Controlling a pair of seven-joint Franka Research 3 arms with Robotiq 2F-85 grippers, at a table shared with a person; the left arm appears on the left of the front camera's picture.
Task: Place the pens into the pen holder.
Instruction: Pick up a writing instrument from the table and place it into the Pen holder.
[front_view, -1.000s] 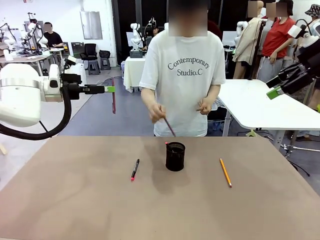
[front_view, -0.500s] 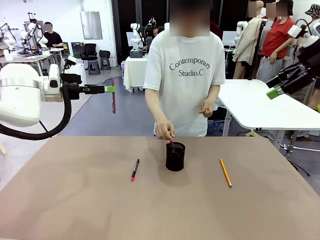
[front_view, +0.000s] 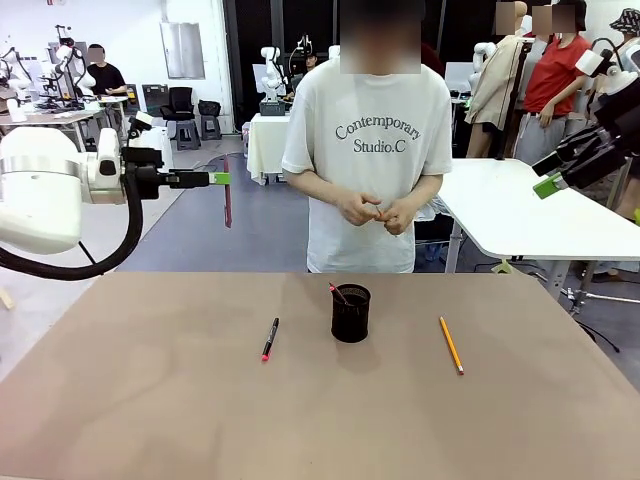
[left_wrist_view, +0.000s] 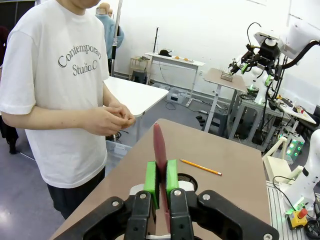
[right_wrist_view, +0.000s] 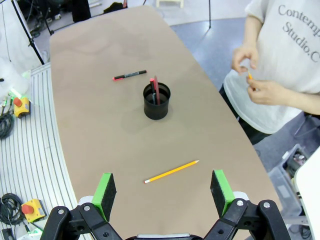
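Left gripper (front_view: 216, 179) is clamped on the dark red pen (front_view: 227, 197), high up by the left edge of the table (front_view: 150, 400), well apart from the pen holder (front_view: 350, 314); pen hangs roughly upright below the green pads in front view, pokes out between them in left wrist view; right gripper (right_wrist_view: 162, 190) has jaws spread wide, holding nothing, raised off to the right; holder stands upright mid-table with two pens leaning inside, a dark red one and a black one with a red end; black pen with red end (front_view: 270, 339) lies flat left of the holder, yellow pencil (front_view: 451, 345) flat to its right, both apart from it; person's hands (front_view: 375, 208) are together at the waist, off the table; step in hand looks like carrying the dark red pen to the holder; to do it well, probably centre the pen over the mouth, hold it near vertical, lower the tip past the rim before letting go, aim at the free side away from the leaning pens; risks: tip catching the rim and tipping the light cup, or a high release bouncing the pen out.
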